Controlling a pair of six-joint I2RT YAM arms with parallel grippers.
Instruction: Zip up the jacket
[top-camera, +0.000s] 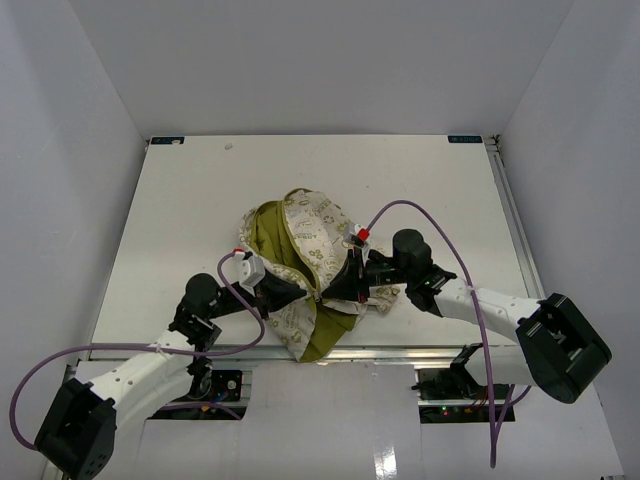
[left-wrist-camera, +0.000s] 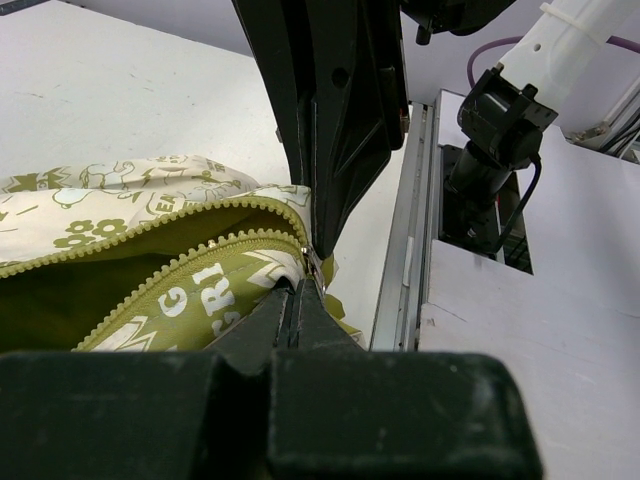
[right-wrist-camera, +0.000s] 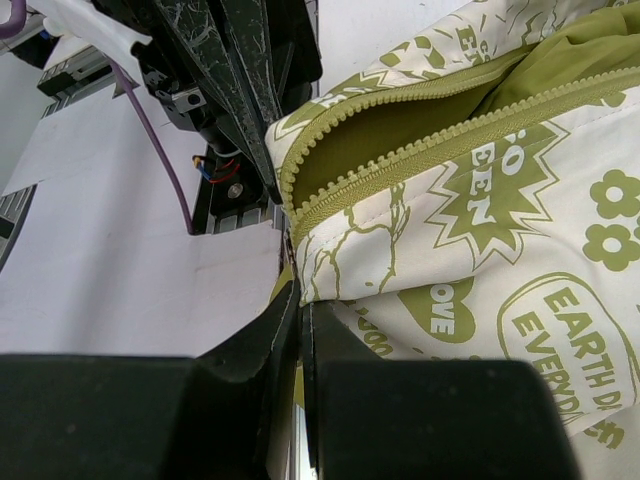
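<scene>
The jacket (top-camera: 310, 235) lies crumpled in the middle of the table, cream with olive prints and its olive lining showing. Its zipper (left-wrist-camera: 200, 215) gapes open. The two rows of teeth (right-wrist-camera: 420, 130) run together only at the near end. My left gripper (left-wrist-camera: 297, 288) is shut on the jacket fabric right at that zipper end. Pressed against it from the other side, my right gripper (right-wrist-camera: 302, 300) is shut on the jacket's hem just under the zipper's base. From above, both grippers (top-camera: 308, 291) (top-camera: 328, 293) meet tip to tip at the zipper's near end.
The white table (top-camera: 200, 200) ends in a metal rail (left-wrist-camera: 400, 260) just beyond the grippers. Purple cables (top-camera: 420, 210) loop over both arms. White walls enclose the table on three sides.
</scene>
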